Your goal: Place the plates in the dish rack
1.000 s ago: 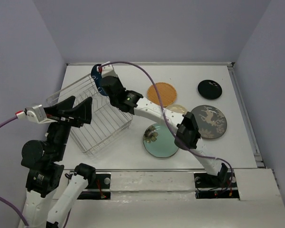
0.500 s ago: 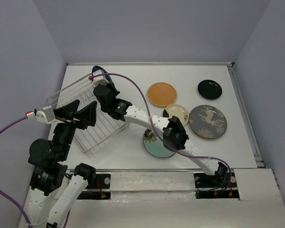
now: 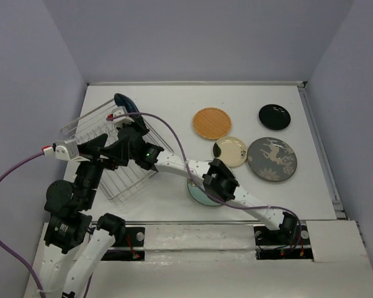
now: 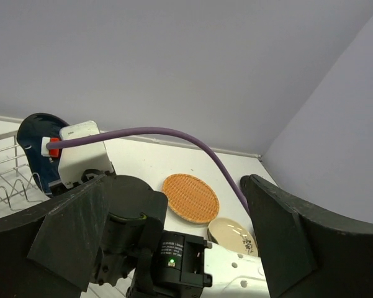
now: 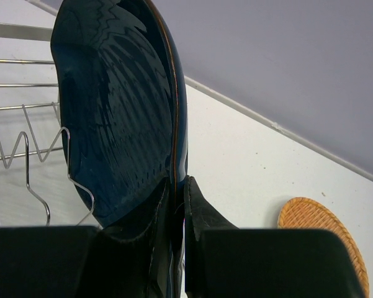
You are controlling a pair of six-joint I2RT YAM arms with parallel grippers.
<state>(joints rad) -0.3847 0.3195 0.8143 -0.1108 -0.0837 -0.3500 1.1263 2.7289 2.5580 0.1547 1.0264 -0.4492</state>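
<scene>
Left tool point(image 4: 177, 180): the two black fingers are spread wide and nothing is between them. It hangs over the near part of the dish rack point(image 3: 80, 127) and faces the far side of the worktop point(image 3: 174, 99).
Large pale teal plate point(image 3: 195, 194): lies flat near the front edge, just right of the rack. The right arm passes over it and hides most of it.
Dish rack: a silver wire basket on the left part of the worktop, set askew to the edges, with upright bent tines inside.
Right tool point(image 5: 177, 205): pinches the lower rim of the dark blue plate point(image 5: 118, 105), one finger on each face.
Dark blue plate: stands on its edge at the far end of the rack. Its long axis runs straight away from the fingers, in line with them. The hollow face is turned to the tines. One bent wire crosses in front of the lower part; I cannot tell if they touch.
Small cream plate point(image 3: 231, 151): flat, right of the middle, just beside the grey one.
Grey plate with deer point(image 3: 272, 159): flat, further to the right.
Orange round plate point(image 3: 211, 123): flat, behind the cream one.
Small glossy black plate point(image 3: 274, 116): flat, far right, apart from the others.
</scene>
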